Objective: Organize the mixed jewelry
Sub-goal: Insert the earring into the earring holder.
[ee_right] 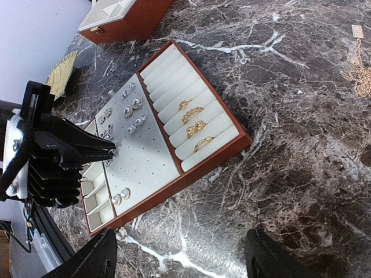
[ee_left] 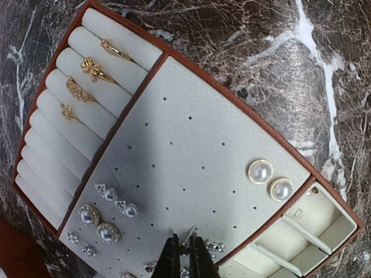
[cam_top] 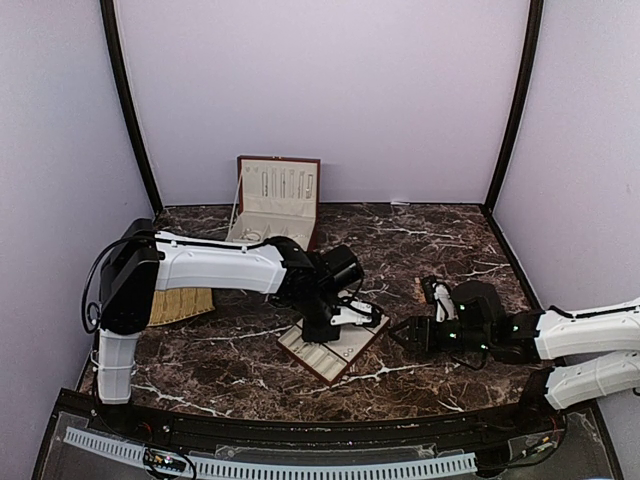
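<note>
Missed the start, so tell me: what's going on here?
The left arm holds its shut jaws at the stud panel of the jewelry tray, among small silvery studs. Four gold rings and pearl studs already sit in it. The right arm hovers beside it, jaws open and empty.

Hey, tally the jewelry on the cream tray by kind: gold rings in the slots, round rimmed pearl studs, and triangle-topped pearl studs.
Gold rings: 4
Round rimmed pearl studs: 4
Triangle-topped pearl studs: 2
Total: 10
</note>
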Robot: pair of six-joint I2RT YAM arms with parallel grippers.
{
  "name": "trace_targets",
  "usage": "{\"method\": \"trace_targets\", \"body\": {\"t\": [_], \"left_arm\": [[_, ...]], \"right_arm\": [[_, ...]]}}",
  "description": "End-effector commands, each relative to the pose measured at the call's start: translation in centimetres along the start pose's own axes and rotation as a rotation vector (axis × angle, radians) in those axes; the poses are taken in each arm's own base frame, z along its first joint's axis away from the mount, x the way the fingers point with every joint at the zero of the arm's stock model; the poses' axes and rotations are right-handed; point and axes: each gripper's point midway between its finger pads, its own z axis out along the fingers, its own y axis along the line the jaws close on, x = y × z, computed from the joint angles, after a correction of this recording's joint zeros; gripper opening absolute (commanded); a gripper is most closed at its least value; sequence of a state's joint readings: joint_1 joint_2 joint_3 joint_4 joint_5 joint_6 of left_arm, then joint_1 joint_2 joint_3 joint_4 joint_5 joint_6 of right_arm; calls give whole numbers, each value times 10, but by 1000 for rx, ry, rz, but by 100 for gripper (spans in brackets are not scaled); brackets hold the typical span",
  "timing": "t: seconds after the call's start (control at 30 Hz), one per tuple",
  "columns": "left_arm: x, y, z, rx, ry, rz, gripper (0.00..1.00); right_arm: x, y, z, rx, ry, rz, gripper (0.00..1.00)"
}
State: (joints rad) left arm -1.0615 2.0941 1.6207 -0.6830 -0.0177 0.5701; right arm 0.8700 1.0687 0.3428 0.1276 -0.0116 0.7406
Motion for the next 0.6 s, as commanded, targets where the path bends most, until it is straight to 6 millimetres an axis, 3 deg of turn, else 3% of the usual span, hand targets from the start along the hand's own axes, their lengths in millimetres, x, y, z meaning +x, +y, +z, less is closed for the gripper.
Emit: {"method": "trace_targets", "body": {"t": [0.0,0.57], "left_arm": [[-2,-1,-6,8,3,17,0],[5,-1,-8,-1,32,24,0]], "right_arm": [[-2,1,0,-17,-16,12,76],[0,0,1,-19,-12,18,77]]}}
